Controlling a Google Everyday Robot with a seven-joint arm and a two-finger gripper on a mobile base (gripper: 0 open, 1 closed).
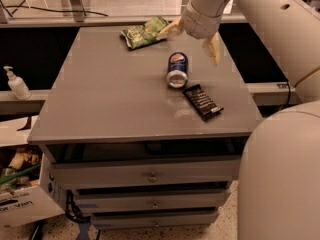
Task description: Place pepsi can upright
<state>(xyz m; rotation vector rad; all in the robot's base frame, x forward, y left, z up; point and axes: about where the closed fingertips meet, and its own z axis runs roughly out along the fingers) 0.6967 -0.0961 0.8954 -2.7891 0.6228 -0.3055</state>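
Item 1: pepsi can [177, 70]. Dark blue, lying on its side on the grey worktop [100, 99], right of centre. Its silver end faces the camera and the round logo shows on top.

Item 2: tool [190, 45]. At the end of the white arm [260, 29], over the far right part of the worktop. Its 2 fingers [214, 47] are spread wide with nothing between them. The can lies just in front of and below the tool, apart from both fingers.

Item 3: green chip bag [145, 32]. At the far edge, just left of the tool's left finger.

Item 4: flat black snack bar [202, 101]. Just beside the can's near end, to its right.

Item 5: drawers [150, 173]. Stacked under the worktop.

Item 6: pump bottle [16, 84]. On a ledge to the left.
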